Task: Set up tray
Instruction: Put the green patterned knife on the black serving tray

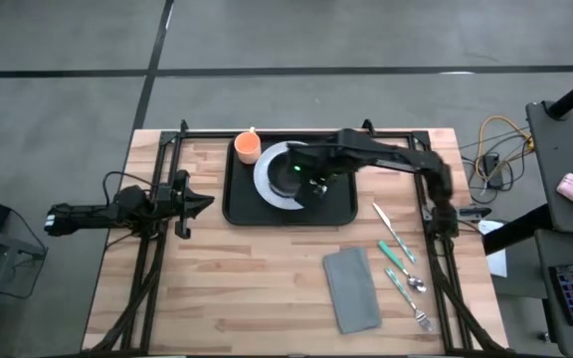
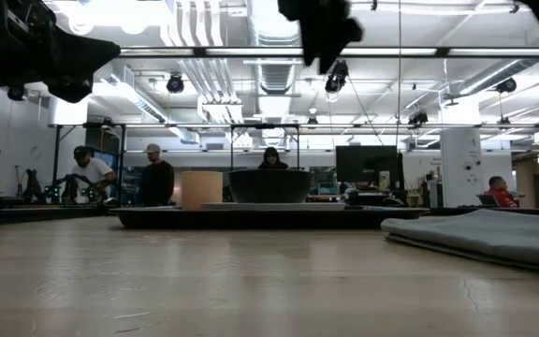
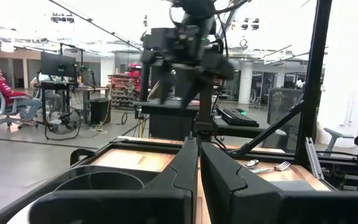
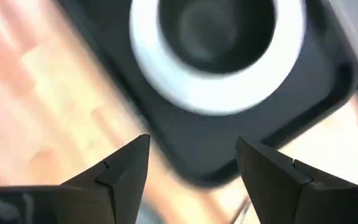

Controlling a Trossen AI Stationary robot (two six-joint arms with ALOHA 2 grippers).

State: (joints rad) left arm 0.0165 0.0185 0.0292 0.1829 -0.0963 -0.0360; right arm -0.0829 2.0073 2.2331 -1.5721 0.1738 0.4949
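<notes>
- The large flat black rectangular tray (image 1: 341, 204) with rounded corners and a low rim lay on the pale wooden plank worktop (image 1: 247, 278), in the upper middle of the high view.
- A round white plate (image 1: 267, 177) rested near the middle of the tray, with a dark round bowl (image 1: 288, 171) sitting on it.
- A small orange cup (image 1: 248, 147) stood in the tray's upper left corner, just beside the plate.
- The right pincer (image 1: 313, 185) hung above the tray, over the lower right edge of the plate; its arm reached in from the right of the high view.
- In the right wrist view the right pincer (image 4: 192, 163) stood partly open with nothing between its dark fingers (image 4: 124, 168), and the plate (image 4: 229, 93), bowl (image 4: 219, 28) and tray (image 4: 197, 149) lay beneath it.
- The left pincer (image 1: 202, 202) sat at the left of the high view, just off the tray's left edge, clear of it.
- In the left wrist view the left pincer (image 3: 199, 163) had its fingers almost together, a thin gap showing, gripping nothing.
- A folded grey cloth napkin (image 1: 352, 288) lay on the worktop below the tray's right end, well apart from it.
- Green-handled metal cutlery (image 1: 401, 264), with a spoon and a fork among it, lay in a slanted line just right of the napkin.
- In the low view the tray (image 2: 157, 217) showed as a dark strip across the middle, carrying the cup (image 2: 200, 189) and the bowl (image 2: 269, 185), with the napkin (image 2: 480, 234) at the right.
- People stood and sat in the room beyond the worktop.
</notes>
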